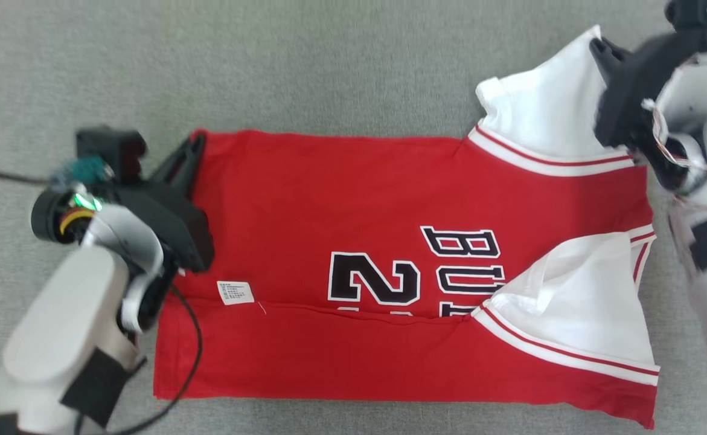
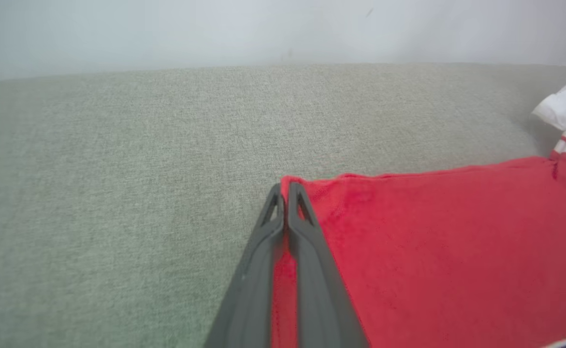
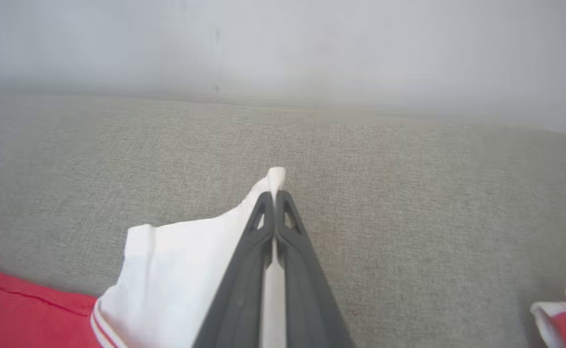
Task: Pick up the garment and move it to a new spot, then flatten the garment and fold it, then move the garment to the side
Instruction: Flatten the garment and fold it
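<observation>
The garment point(image 1: 353, 199) is a red basketball jersey with white sleeves, black lettering and a small white label, spread flat on grey fabric with its near edge folded up. My left gripper point(image 1: 195, 145) is shut on the garment's far left corner point(image 2: 312, 193); red cloth shows between its fingers point(image 2: 307, 227) in the left wrist view. At the far right, my right gripper point(image 1: 599, 47) is shut on the tip of the white sleeve point(image 3: 186, 261), which peaks up between its fingers point(image 3: 290, 227). The near white sleeve point(image 1: 576, 302) lies folded over the lettering.
Grey woven fabric point(image 1: 329, 60) covers the whole work surface, with open room beyond the garment's far edge. A pale wall point(image 3: 283, 43) rises behind it. A black cable point(image 1: 193, 338) from my left arm hangs over the garment's left edge.
</observation>
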